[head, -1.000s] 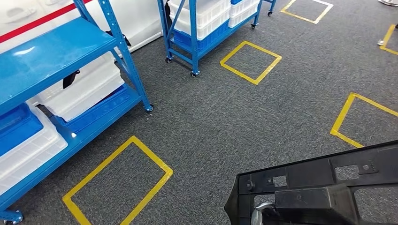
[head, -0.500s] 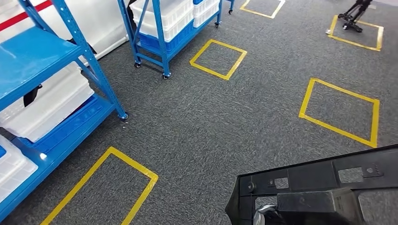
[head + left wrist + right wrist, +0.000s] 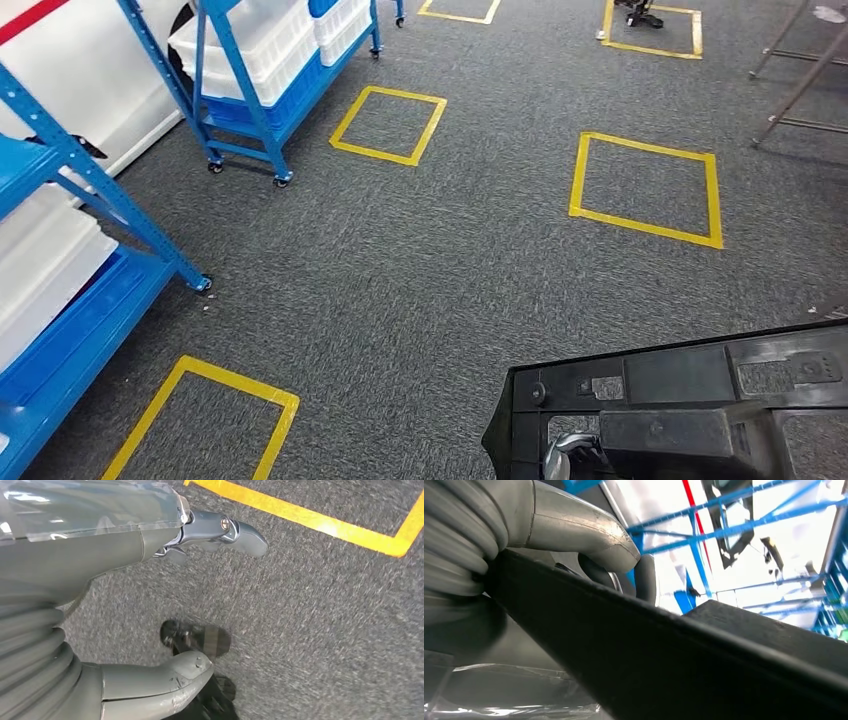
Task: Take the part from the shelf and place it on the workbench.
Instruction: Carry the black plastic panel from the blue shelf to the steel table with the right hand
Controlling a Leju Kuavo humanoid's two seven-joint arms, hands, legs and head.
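Observation:
The part (image 3: 690,400) is a large black plastic panel with square cut-outs, low on the right in the head view. My right hand (image 3: 562,455) grips it from below, and a silver finger shows through one cut-out. Up close in the right wrist view, the part's dark edge (image 3: 664,665) runs across the picture with my right hand (image 3: 574,527) curled over it. My left hand (image 3: 125,570) hangs above the grey carpet, its fingers apart and holding nothing. The blue shelf (image 3: 70,210) with white bins stands at the far left.
A second blue wheeled shelf (image 3: 250,80) with white bins stands at the back left. Yellow tape squares (image 3: 645,185) mark the grey carpet ahead and near my feet. Thin metal legs (image 3: 800,85) of a stand slant in at the top right.
The camera has swung right: the shelves and tape squares have slid left in the picture and metal legs have come in at the top right. The part stays held in the same place.

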